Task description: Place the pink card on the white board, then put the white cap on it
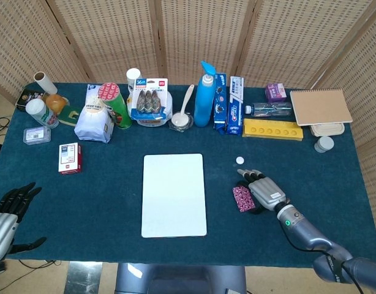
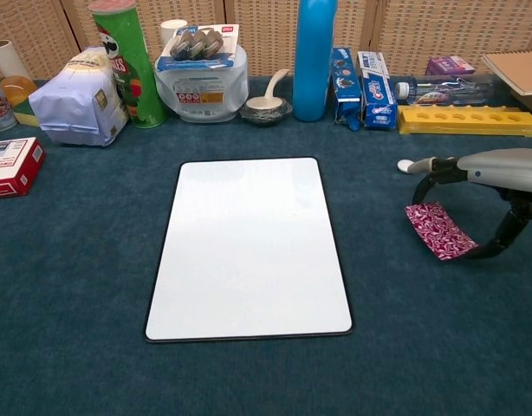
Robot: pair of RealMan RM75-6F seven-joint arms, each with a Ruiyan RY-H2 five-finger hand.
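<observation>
The pink patterned card (image 1: 242, 199) (image 2: 437, 230) is right of the white board (image 1: 174, 195) (image 2: 249, 247), apart from it. My right hand (image 1: 265, 191) (image 2: 496, 173) arches over the card and grips it, thumb at its right end, and the card looks slightly tilted up off the cloth. The small white cap (image 1: 239, 160) (image 2: 405, 165) lies on the cloth just beyond the fingertips. My left hand (image 1: 7, 214) hangs open off the table's front left corner, holding nothing.
A row of goods lines the back: chips can (image 1: 116, 105), white bag (image 1: 94, 121), blue bottle (image 1: 204, 95), toothpaste boxes (image 1: 236, 105), yellow tray (image 1: 272, 130), notebook (image 1: 320, 106). A red-white box (image 1: 70, 158) lies at the left.
</observation>
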